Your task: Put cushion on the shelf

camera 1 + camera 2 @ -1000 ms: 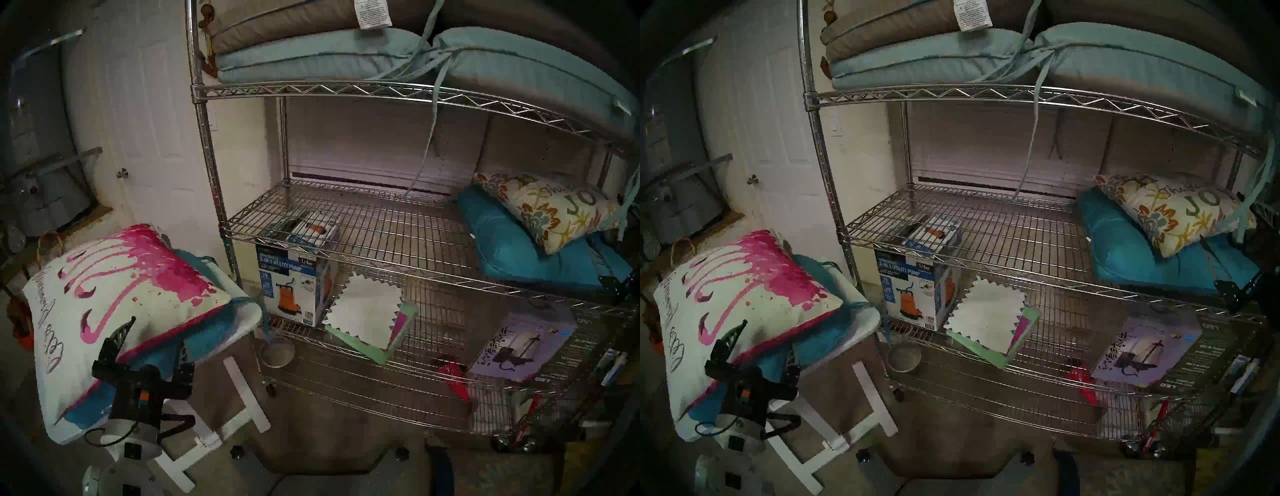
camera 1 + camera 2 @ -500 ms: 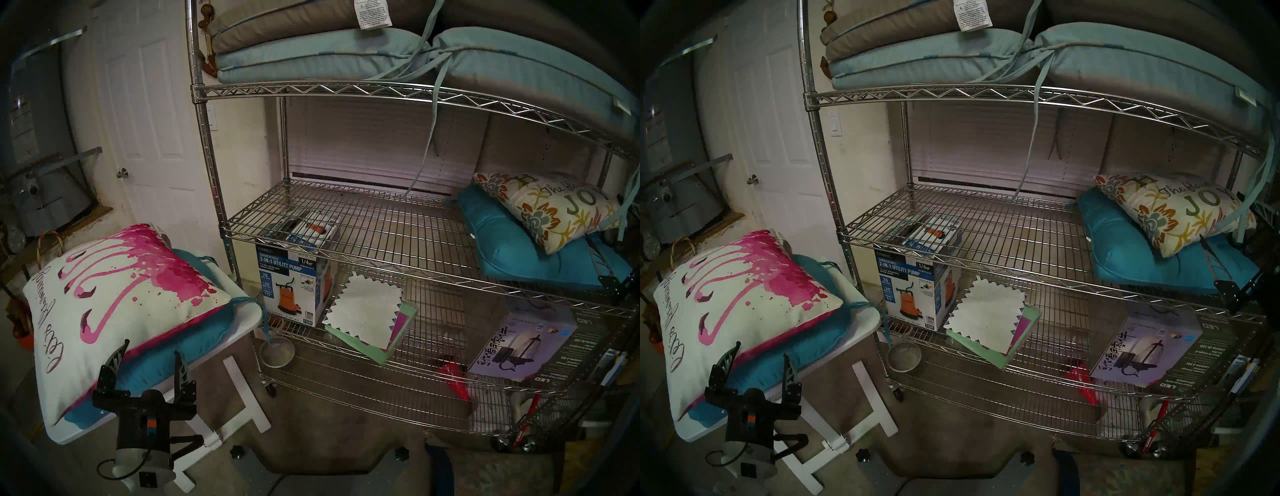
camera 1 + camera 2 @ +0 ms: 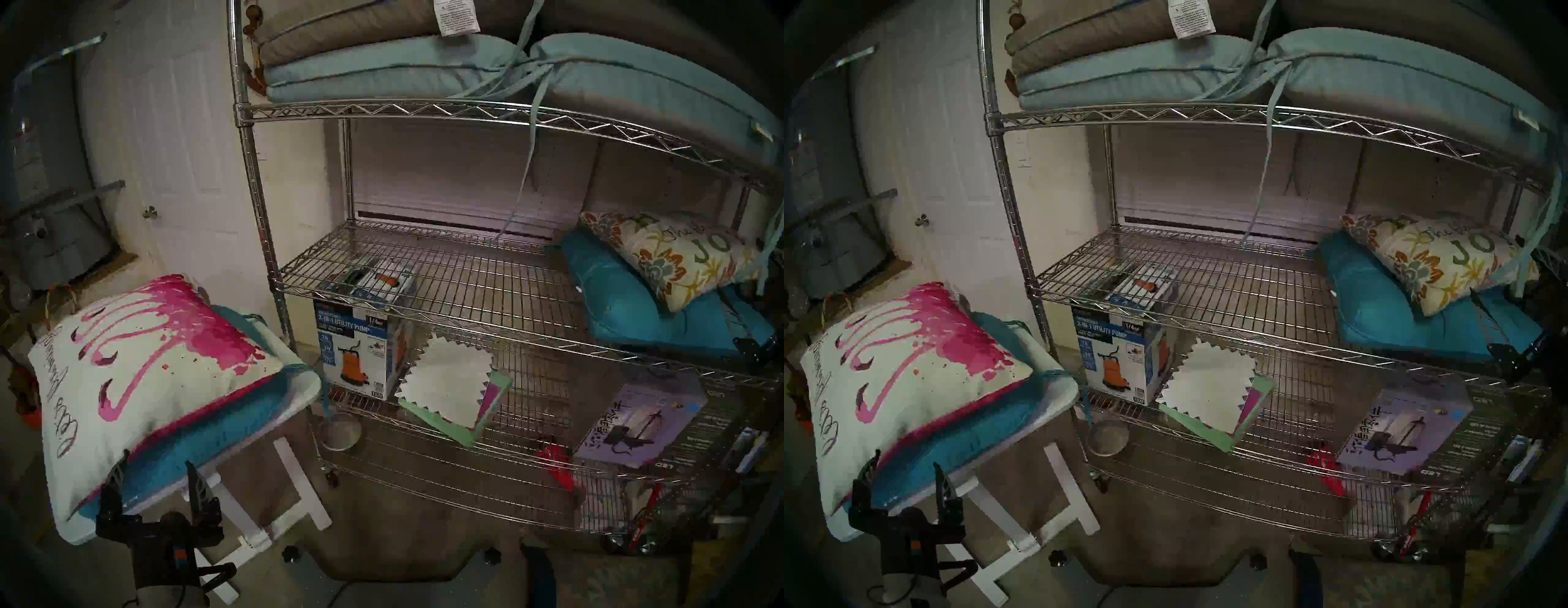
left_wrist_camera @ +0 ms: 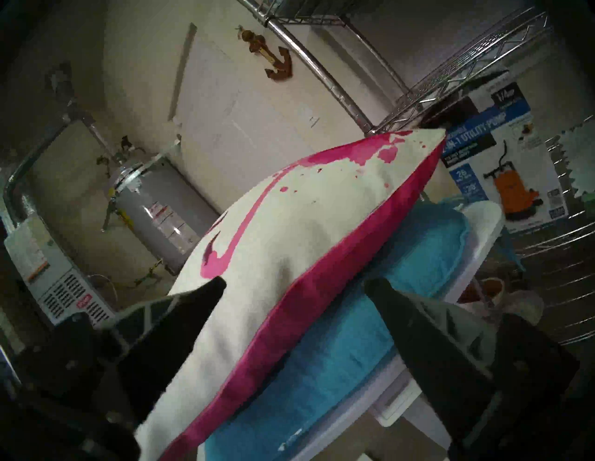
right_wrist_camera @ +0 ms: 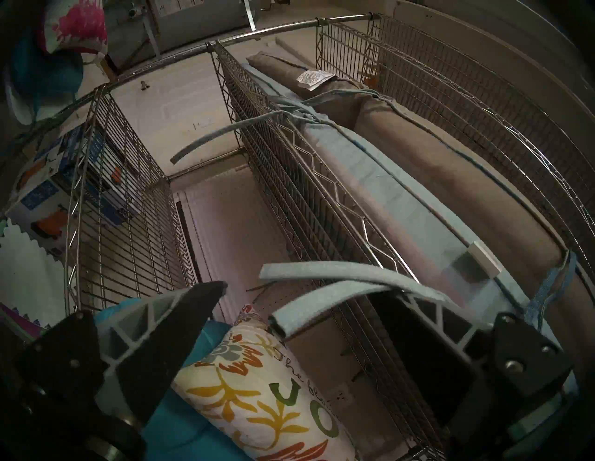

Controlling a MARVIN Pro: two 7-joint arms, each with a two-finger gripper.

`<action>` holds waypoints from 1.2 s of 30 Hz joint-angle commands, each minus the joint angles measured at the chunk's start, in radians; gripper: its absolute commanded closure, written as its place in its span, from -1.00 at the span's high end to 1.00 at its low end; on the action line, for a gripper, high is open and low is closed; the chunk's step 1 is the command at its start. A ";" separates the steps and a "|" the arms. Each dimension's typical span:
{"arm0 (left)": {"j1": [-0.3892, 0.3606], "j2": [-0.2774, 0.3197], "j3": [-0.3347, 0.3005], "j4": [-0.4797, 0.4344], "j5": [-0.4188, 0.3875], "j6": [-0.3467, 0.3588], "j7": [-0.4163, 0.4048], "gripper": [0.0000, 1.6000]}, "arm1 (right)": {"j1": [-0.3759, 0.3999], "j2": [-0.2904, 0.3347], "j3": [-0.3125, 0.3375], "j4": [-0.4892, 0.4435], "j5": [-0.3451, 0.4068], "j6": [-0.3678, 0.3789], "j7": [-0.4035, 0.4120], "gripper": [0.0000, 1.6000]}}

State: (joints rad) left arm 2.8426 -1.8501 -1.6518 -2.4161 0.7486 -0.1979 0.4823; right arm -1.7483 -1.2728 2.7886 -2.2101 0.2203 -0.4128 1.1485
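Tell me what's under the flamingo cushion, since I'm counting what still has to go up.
A teal cushion lies under the flamingo cushion, both on the white folding table. Anything beneath the teal one is covered.

Two teal cushions [image 3: 237, 429] [image 3: 628, 310] (two printed pillows [image 3: 148, 373] [image 3: 670, 259])

Dim indoor light throughout, brightest on the pale wall behind the shelf [image 3: 424, 271]. Every view is fisheye, straight posts bowed, corners lost to a dark rim. Fine detail is soft and blocky; print on boxes smears. Near floor lies in shadow.
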 commanded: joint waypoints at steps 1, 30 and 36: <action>0.037 -0.079 -0.057 -0.027 0.067 0.044 0.101 1.00 | 0.003 0.002 0.001 -0.008 0.003 -0.001 -0.001 1.00; 0.037 -0.157 -0.164 -0.025 0.154 0.285 0.164 1.00 | 0.004 0.001 0.002 -0.009 0.004 -0.001 -0.001 1.00; 0.037 -0.157 -0.159 -0.003 0.145 0.311 0.145 1.00 | 0.004 0.001 0.002 -0.010 0.005 -0.001 -0.001 1.00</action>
State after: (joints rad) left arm 2.8715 -2.0074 -1.8143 -2.4171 0.9060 0.0850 0.6421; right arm -1.7467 -1.2728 2.7886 -2.2102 0.2202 -0.4129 1.1490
